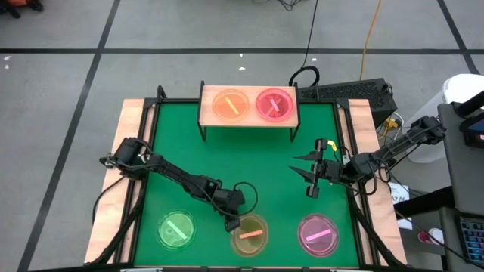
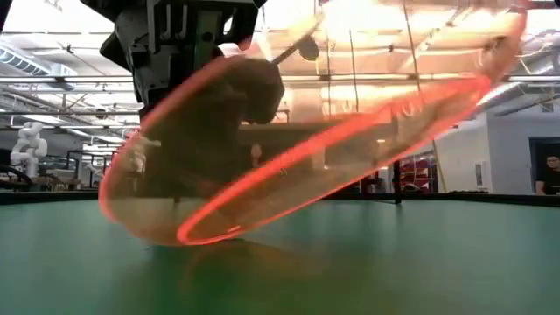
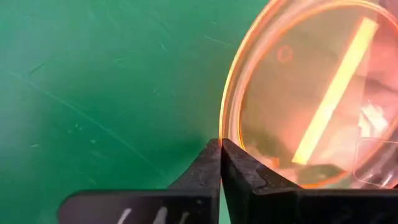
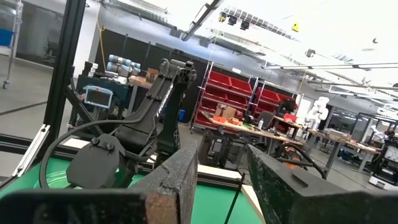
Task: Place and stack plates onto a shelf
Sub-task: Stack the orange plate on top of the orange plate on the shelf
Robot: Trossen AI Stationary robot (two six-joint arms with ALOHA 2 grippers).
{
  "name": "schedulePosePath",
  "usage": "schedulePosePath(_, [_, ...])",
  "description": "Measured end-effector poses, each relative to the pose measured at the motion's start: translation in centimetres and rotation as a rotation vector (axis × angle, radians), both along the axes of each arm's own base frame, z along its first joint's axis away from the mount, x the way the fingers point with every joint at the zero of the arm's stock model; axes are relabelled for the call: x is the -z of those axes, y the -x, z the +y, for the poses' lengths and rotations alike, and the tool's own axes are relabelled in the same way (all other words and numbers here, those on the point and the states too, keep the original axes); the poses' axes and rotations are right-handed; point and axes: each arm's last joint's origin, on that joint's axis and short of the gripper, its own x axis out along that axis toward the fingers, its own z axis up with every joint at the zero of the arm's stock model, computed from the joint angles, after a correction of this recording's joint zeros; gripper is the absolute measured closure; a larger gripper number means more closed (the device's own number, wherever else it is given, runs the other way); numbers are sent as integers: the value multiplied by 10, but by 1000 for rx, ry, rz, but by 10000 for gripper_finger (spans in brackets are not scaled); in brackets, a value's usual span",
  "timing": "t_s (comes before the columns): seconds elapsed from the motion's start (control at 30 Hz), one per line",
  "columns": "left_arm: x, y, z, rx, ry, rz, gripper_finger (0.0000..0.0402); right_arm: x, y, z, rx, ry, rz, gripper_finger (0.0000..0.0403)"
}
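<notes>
An orange plate (image 1: 252, 234) sits near the green mat's front edge, with my left gripper (image 1: 231, 224) shut on its left rim. In the low view the plate (image 2: 350, 149) stands tilted, its lower left edge on the mat and its right side raised. The shelf (image 1: 248, 121), a light-wood board on black legs, stands at the far edge. It carries an orange plate (image 1: 230, 105) and a pink plate (image 1: 274, 104). My right gripper (image 1: 306, 175) hangs open above the mat's right side, with nothing between its fingers (image 4: 180, 174). My left gripper (image 3: 221, 148) pinches the orange plate's rim (image 3: 224, 127) at its left side, one finger outside the rim and one finger (image 3: 249, 171) inside the plate. The fingers slant down from the table's left. The plate is tipped, with its lower edge (image 2: 197, 238) on the mat.
A green plate (image 1: 176, 230) lies at the front left and a pink plate (image 1: 318, 234) at the front right, either side of the held plate. The mat (image 1: 249, 166) between the shelf and the front row is bare. A computer case lies beyond the far right corner.
</notes>
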Motion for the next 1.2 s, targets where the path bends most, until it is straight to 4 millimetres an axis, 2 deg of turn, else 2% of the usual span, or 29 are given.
schedulePosePath(0.2, [-5, -4, 8, -24, 7, -26, 398, 0, 0, 0, 0, 0, 0, 282])
schedulePosePath(0.33, [-27, -3, 23, -47, -4, -76, 399, 0, 0, 0, 0, 0, 1, 282])
schedulePosePath(0.43, [-52, 3, 42, -85, -64, -105, 400, 0, 0, 0, 0, 0, 1, 282])
schedulePosePath(0.57, [-93, 19, 78, -172, -139, -157, 400, 0, 0, 0, 0, 1, 1, 282])
schedulePosePath(0.73, [-143, 50, 131, -303, -245, -245, 401, 0, 0, 0, 1, 1, 1, 282])
schedulePosePath(0.87, [-173, 76, 179, -466, -325, -322, 401, 0, 0, 0, 2, 4, 1, 282])
schedulePosePath(1.03, [-189, 104, 238, -681, -370, -372, 401, 0, 0, 0, 2, 4, 1, 282])
schedulePosePath(1.2, [-185, 128, 292, -806, -255, -368, 401, 0, 0, 0, 3, 7, 1, 282])
